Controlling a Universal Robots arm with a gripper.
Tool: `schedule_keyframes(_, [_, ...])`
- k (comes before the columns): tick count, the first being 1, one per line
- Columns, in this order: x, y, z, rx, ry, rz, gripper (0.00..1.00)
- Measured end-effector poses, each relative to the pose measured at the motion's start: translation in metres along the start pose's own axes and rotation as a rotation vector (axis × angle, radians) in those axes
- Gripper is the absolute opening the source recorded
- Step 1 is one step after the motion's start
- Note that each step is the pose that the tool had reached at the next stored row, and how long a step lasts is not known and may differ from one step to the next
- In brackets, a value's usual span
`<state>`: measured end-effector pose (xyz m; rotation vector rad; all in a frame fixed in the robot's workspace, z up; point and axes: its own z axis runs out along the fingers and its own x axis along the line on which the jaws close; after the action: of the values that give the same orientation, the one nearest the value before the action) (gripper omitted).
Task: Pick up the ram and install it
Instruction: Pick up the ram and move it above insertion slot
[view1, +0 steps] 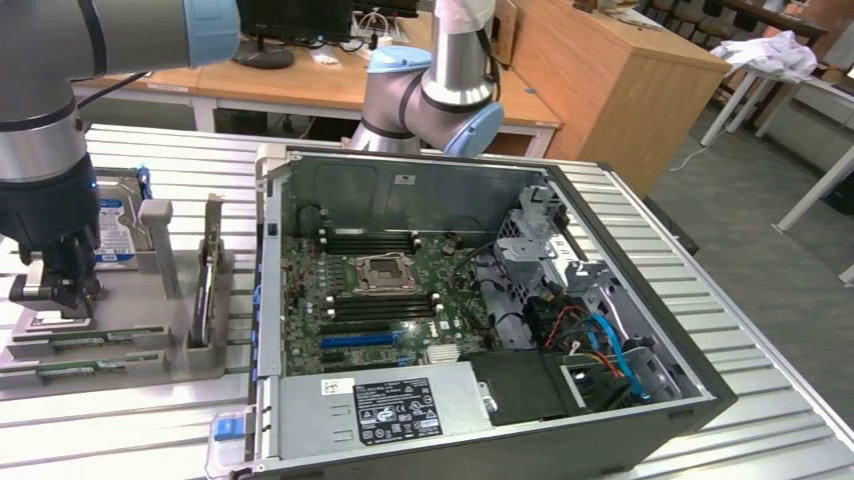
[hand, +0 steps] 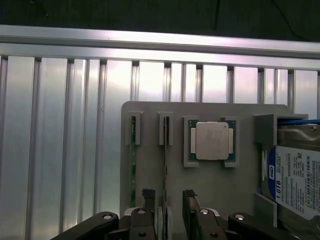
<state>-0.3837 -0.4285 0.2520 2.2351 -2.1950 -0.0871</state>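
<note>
**Ribbed metal desk (hand: 50, 125) in a workshop room: the claw (hand: 168, 197) hangs open over the ram (hand: 165, 150).**

The ram stands on edge in a slot of the grey holder (hand: 150, 170), and it runs between the claw's parted fingers (hand: 148, 194), seemingly a little nearer one of them; I cannot tell whether either touches it. If the claw closes off-centre, I judge that the nearer finger would push the thin board sideways in its slot, so it tilts or jams instead of lifting clean. A second stick (hand: 132, 150) sits just beside the claw's outer finger and could be clipped. On the claw's other side lie the processor (hand: 212, 141) and, further out, the hard drive (hand: 295, 175). A weak pinch on so narrow an edge could let the ram slip on the way to the open computer case (view1: 694, 400), which stands well apart from the claw.
</note>
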Motion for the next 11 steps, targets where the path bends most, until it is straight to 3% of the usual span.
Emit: schedule_keyframes(11, [0.0050, 0.0000, 0.0013, 0.0000, 0.0000, 0.000, 0.36])
